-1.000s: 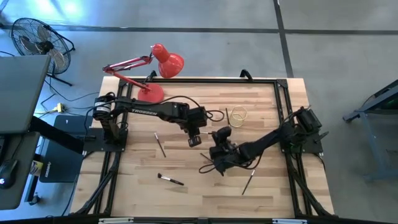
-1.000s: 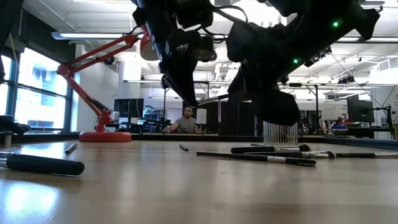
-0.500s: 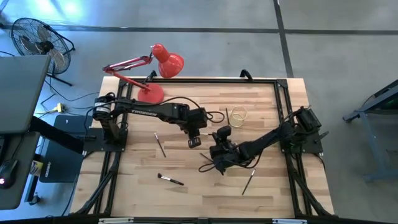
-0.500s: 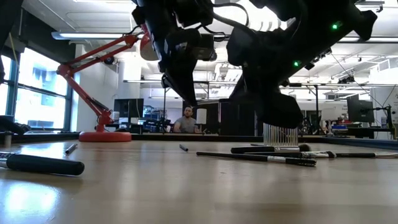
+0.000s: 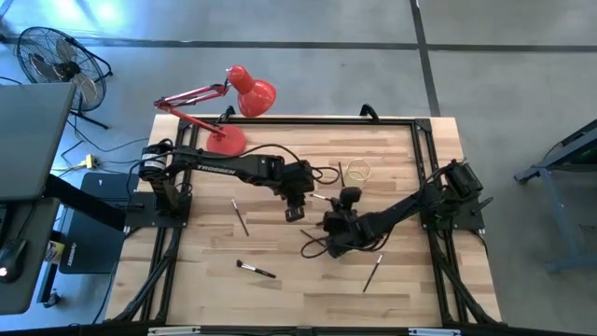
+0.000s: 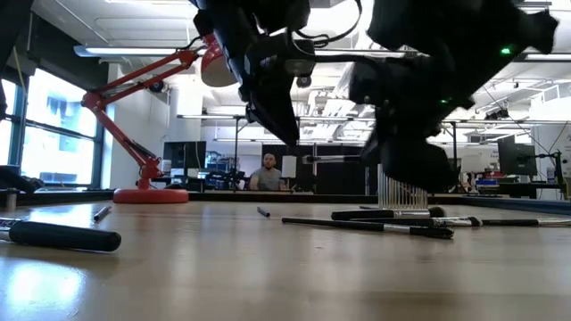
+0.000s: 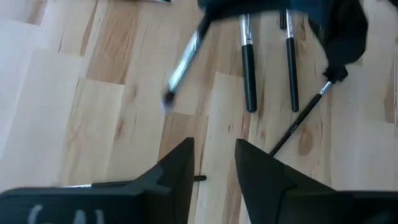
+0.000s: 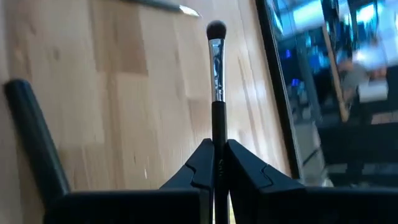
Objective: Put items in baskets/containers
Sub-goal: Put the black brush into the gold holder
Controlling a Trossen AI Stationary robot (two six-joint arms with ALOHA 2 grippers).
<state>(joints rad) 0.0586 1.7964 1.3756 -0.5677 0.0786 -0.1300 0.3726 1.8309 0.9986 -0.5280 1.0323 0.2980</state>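
My right gripper (image 5: pixel 339 200) is shut on a slim makeup brush (image 8: pixel 216 93) with a dark handle, a silvery ferrule and a small dark bristle tip. It holds the brush above the table's middle. My left gripper (image 7: pixel 214 163) hovers just beside it, open, with nothing between its fingers. The brush shows blurred ahead of the left gripper (image 7: pixel 183 62). The gold wire cup (image 5: pixel 357 172) stands on the table a little farther back, and also shows behind my right gripper (image 6: pixel 401 192). Several more brushes (image 5: pixel 241 217) (image 5: pixel 255 270) (image 5: pixel 373 273) lie flat on the wood. My right gripper pinches the brush's dark handle (image 8: pixel 215 149) between its two fingers. The brush lies along the fingers and sticks straight out ahead of them, bristle tip (image 8: pixel 216 28) farthest away. It is lifted clear of the table and roughly level (image 6: pixel 343 159).
A red desk lamp (image 5: pixel 229 103) stands at the far left corner. Three brushes (image 7: pixel 249 68) (image 7: pixel 290 62) (image 7: pixel 298 121) lie close together under the grippers. Black rails (image 5: pixel 424 159) run along the table's edges. A person sits in the room beyond the table (image 6: pixel 268 174).
My right gripper has shifted a little toward the table's right edge and rolled its wrist. The brush now stands out level from it, apart from the left fingertips. My left gripper has tipped slightly and otherwise stayed where it was.
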